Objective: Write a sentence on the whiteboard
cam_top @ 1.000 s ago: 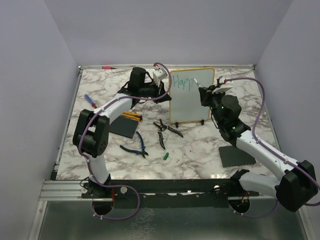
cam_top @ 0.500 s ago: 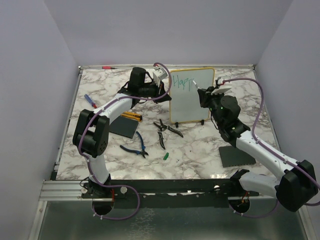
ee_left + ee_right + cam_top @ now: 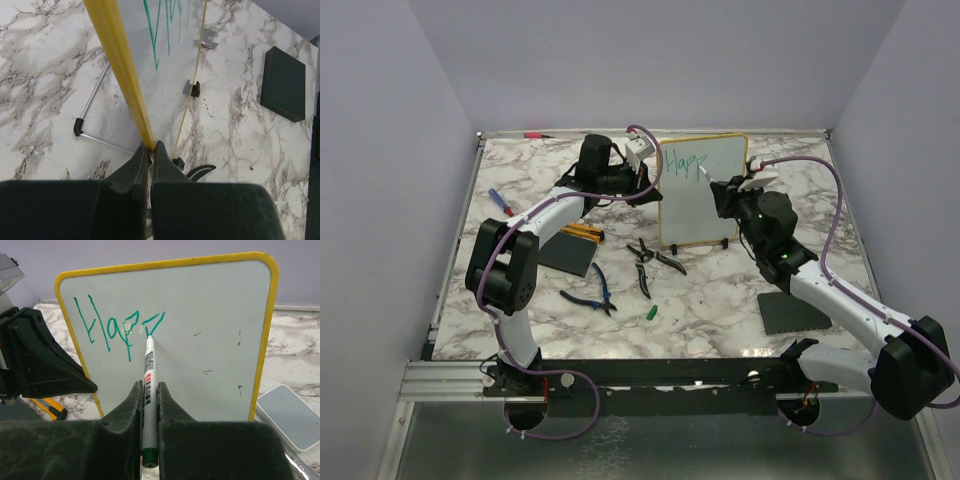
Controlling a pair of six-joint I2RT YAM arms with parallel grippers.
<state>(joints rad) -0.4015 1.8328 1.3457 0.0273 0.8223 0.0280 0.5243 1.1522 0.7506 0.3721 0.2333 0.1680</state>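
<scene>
The whiteboard (image 3: 700, 205) stands upright at the back middle, with a yellow rim. It carries teal writing (image 3: 686, 164) reading "Hap" plus a partial letter, also seen in the right wrist view (image 3: 107, 327). My right gripper (image 3: 149, 386) is shut on a grey marker (image 3: 149, 360) with a green end. The marker's tip touches the board just under the newest stroke. In the top view this gripper (image 3: 720, 185) is in front of the board's upper right. My left gripper (image 3: 151, 146) is shut on the board's yellow rim (image 3: 120, 65), at its left edge (image 3: 642, 158).
Black cutters (image 3: 655, 258) and blue pliers (image 3: 592, 290) lie in front of the board. Dark grey pads lie at left (image 3: 568, 253) and right (image 3: 792, 312). A green cap (image 3: 652, 313), a blue pen (image 3: 501, 202), a yellow knife (image 3: 585, 233) and a red pen (image 3: 535, 134) lie around.
My right gripper has moved left and slightly down along the board with the marker, and a new teal stroke has appeared after "Hap". The left arm and the board have not moved.
</scene>
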